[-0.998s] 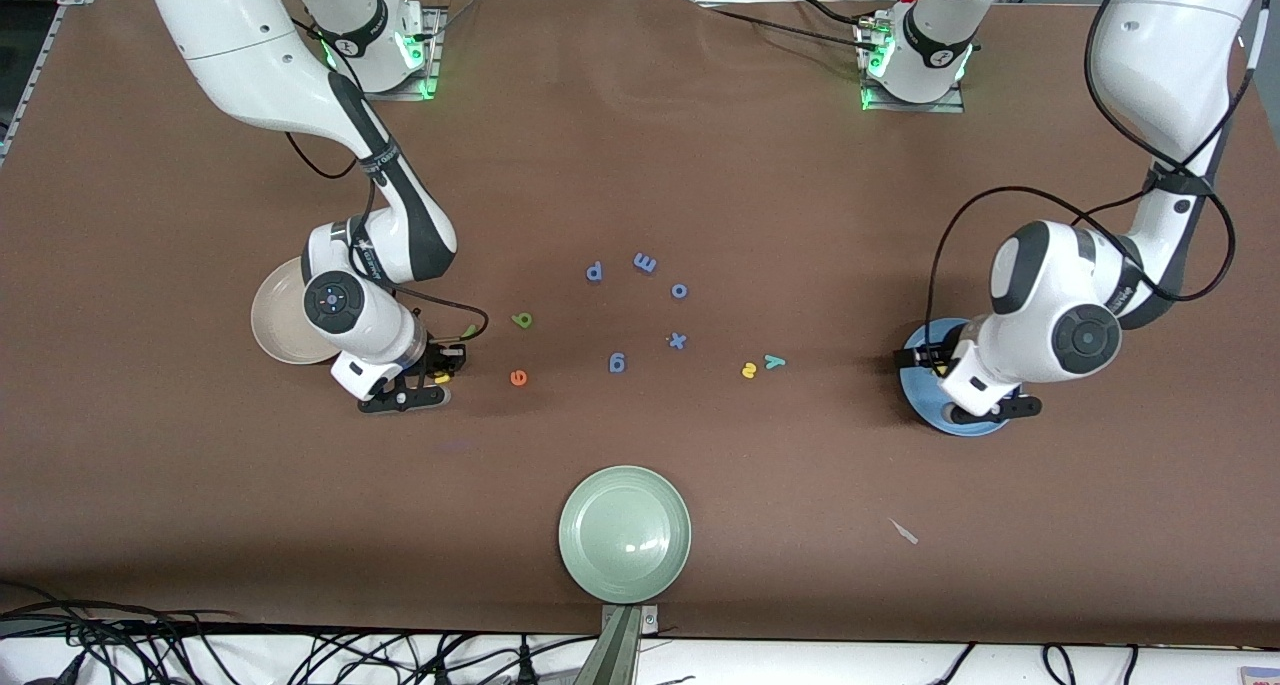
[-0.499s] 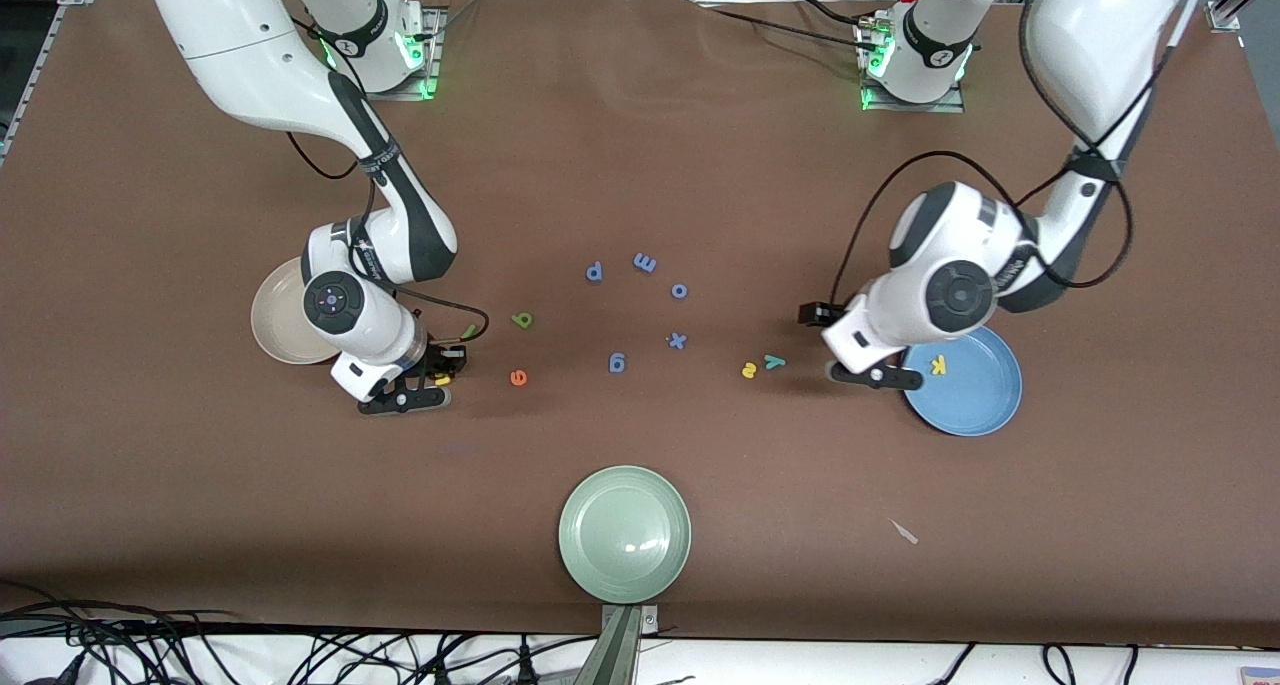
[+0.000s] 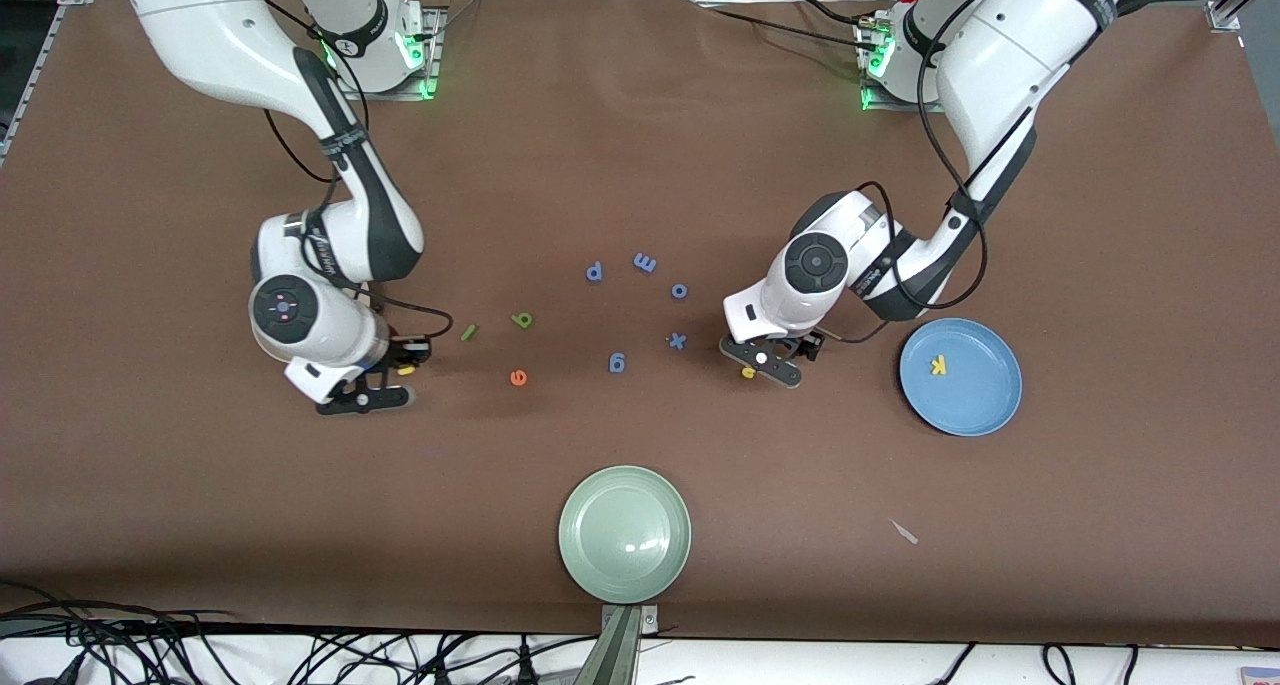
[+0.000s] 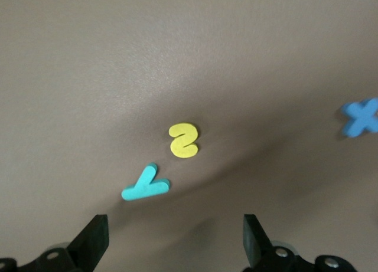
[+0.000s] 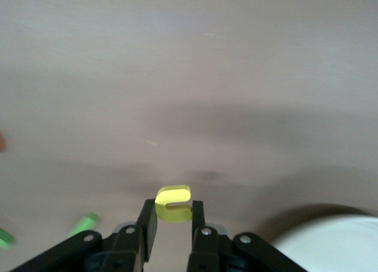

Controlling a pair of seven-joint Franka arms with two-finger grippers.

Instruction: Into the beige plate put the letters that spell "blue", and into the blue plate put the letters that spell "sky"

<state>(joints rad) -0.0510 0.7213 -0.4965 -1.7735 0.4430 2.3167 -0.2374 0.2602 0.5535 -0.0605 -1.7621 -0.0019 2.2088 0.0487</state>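
Left gripper (image 3: 762, 358) swung off round light blue plate (image 3: 975, 400), now over small yellow foam s (image 4: 183, 140) and teal foam y (image 4: 145, 185); fingers spread wide, letters between them. Right gripper (image 5: 171, 222) clamped on yellow foam u (image 5: 173, 202), beside cream-beige plate (image 5: 331, 245).

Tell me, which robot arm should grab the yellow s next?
The left arm. Its left gripper hangs open right over the yellow s and the teal y. The right gripper is busy: it is shut on the yellow u, up by the beige plate.
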